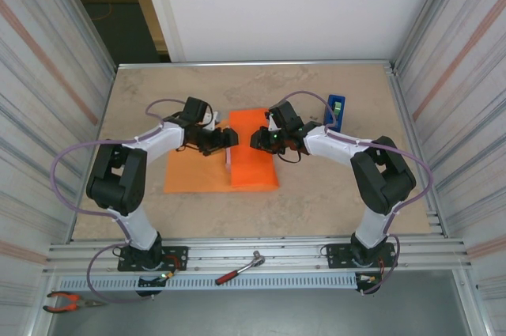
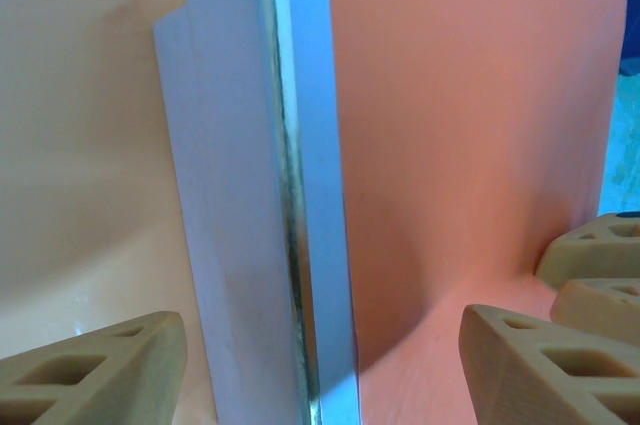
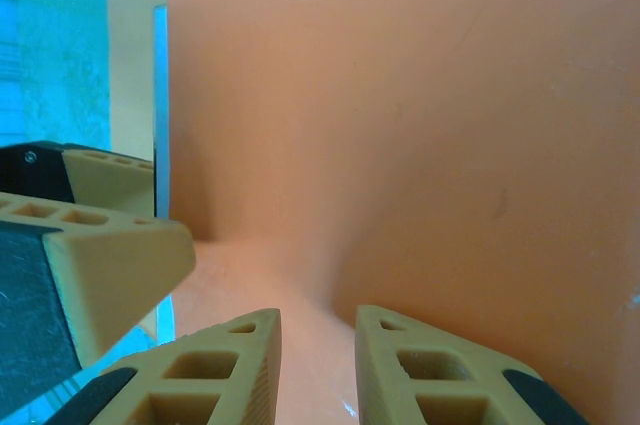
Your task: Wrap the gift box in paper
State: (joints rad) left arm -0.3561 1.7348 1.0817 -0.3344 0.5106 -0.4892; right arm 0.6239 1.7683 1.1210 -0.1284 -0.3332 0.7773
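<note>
From my remote station, the top camera shows the orange paper (image 1: 198, 174) lying mid-table, its right part folded up into a raised flap. The pale gift box (image 1: 228, 160) stands on edge on the sheet, just beside that flap. The left gripper (image 1: 228, 140) and right gripper (image 1: 257, 141) face each other across the fold. At the left wrist, the jaws of the left gripper (image 2: 325, 355) stand wide on either side of the upright box (image 2: 260, 195), touching neither face, with the paper (image 2: 460, 145) rising behind it. At the right wrist, the right gripper (image 3: 315, 330) shows a narrow gap with a crease of paper (image 3: 400, 125) running into it; I cannot tell whether it grips. A blue tape dispenser (image 1: 335, 112) sits well apart, at far right.
</note>
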